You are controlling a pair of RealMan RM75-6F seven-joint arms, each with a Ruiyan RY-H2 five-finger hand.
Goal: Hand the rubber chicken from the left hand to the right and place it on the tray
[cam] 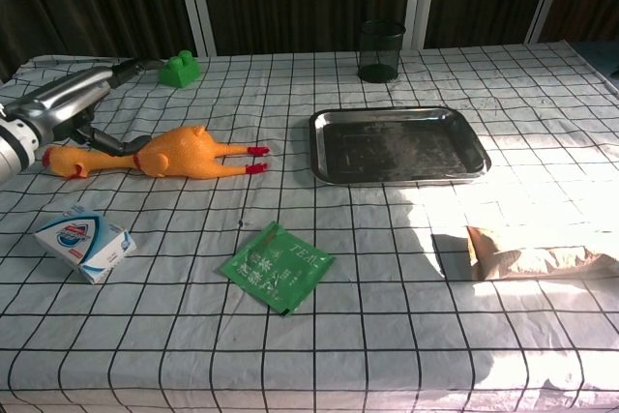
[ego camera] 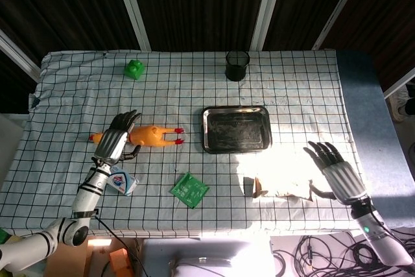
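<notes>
Neck of the chicken [ego camera: 146,135] hidden under the left hand [ego camera: 117,139] from above; right hand [ego camera: 336,170] outside the chest view; left hand cropped there.

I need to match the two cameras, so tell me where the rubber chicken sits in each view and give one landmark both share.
Head view: the rubber chicken lies left of centre, red feet toward the tray, the left hand over its neck end.
Chest view: the rubber chicken lies upper left, red feet pointing right.
Shared landmark: the tray, just right of the feet in both.
</notes>
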